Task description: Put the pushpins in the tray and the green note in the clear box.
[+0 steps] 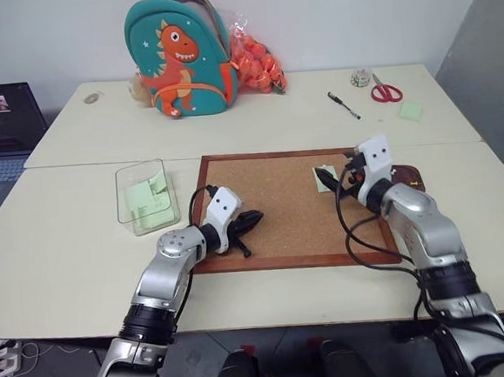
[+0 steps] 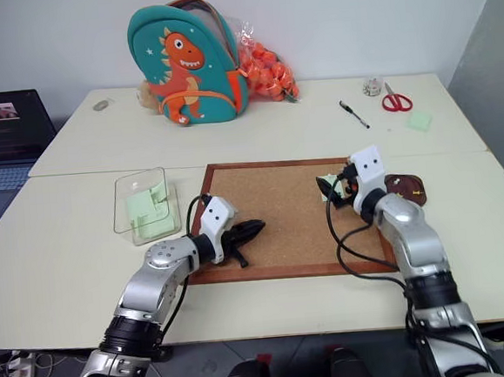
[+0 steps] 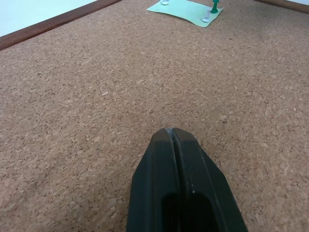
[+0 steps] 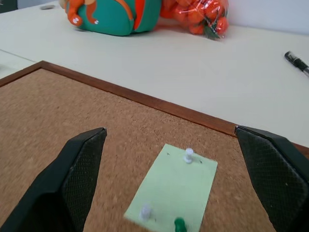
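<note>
- On the corkboard's (image 1: 280, 208) near left part, the left gripper (image 1: 252, 217) rests with fingers pressed together, empty.
- Farther right, the right gripper (image 4: 174, 183) is spread wide around the pinned green note (image 4: 174, 191).
- Beyond the board's left edge stands the clear box (image 1: 145, 197).

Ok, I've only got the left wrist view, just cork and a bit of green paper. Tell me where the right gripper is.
Observer: The right gripper hangs over the wood-framed corkboard, jaws wide open, facing the pinned pale green paper note.
Operator: Now locate the tray.
Observer: The small dark brown glossy tray sits just off the corkboard's right edge, beside the right arm.
Operator: And the box.
Observer: The clear plastic box stands by the board's left edge, pale green paper inside.
</note>
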